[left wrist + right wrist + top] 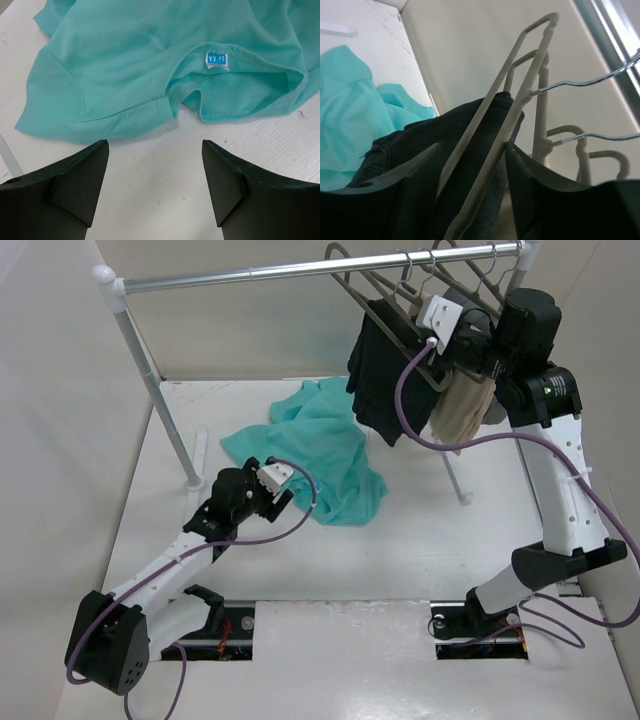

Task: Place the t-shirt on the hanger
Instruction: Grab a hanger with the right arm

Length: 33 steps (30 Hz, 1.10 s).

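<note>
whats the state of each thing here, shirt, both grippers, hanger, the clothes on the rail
t-shirt, crumpled on the table, not hung yet, neck label facing up
left gripper, open, just short of the t-shirt, touching nothing
hanger, hanging on the rail
right gripper, fingers straddle the hanger's bars, grip unclear
black garment, hanging from the rail
beige garment, hanging from the rail

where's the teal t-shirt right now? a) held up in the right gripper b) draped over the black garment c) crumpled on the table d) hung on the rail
c: the t-shirt lies crumpled on the table, and the left gripper is open just short of its neck, not holding it.
</note>
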Motion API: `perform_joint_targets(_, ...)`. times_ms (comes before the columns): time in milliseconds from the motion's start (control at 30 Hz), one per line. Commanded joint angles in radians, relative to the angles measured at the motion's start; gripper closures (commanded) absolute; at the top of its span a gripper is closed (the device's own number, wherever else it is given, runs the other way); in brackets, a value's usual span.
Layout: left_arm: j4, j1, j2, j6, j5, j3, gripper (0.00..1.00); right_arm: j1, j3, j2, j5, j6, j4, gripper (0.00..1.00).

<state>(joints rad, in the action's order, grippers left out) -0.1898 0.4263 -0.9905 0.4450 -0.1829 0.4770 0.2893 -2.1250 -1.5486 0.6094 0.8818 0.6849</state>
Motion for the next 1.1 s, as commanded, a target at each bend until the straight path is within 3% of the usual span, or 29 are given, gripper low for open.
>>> perform_joint_targets(0, -0.028, 0.015, 0.023, 0.006, -0.001, -0.011, 0.28, 0.007, 0.007, 0.033, -0.023, -0.079, 0.031, 0.39)
perform_joint_targets(200, -0.028, 0.015, 0.032, 0.015, -0.001, -0.02, 0.28, -0.002, -0.044, 0.071, -0.1, -0.145, 0.07, 0.37)
perform_joint_targets(333, -0.037, 0.025, 0.032, 0.015, -0.001, -0.029, 0.28, -0.012, 0.037, 0.094, -0.1, -0.165, 0.044, 0.4)
perform_joint_targets(433, -0.046, 0.034, 0.032, 0.015, -0.001, -0.029, 0.27, -0.012, 0.103, 0.104, -0.076, -0.185, 0.01, 0.51)
perform_joint_targets(567, -0.046, 0.043, 0.041, 0.026, 0.008, -0.038, 0.27, -0.012, 0.115, 0.094, -0.028, -0.196, -0.021, 0.79)
perform_joint_targets(667, -0.046, 0.043, 0.041, 0.026, 0.019, -0.038, 0.27, -0.012, 0.125, 0.094, -0.01, -0.207, -0.047, 0.91)
perform_joint_targets(700, -0.046, 0.043, 0.05, 0.026, 0.019, -0.049, 0.27, -0.012, 0.125, 0.094, -0.01, -0.217, -0.059, 0.99)
perform_joint_targets(900, -0.046, 0.043, 0.05, 0.026, 0.019, -0.049, 0.27, 0.022, 0.18, 0.131, 0.013, -0.228, -0.194, 1.0)
perform_joint_targets(1067, -0.056, 0.043, 0.05, 0.026, 0.039, -0.049, 0.27, 0.099, 0.223, 0.183, -0.071, -0.228, -0.399, 1.0)
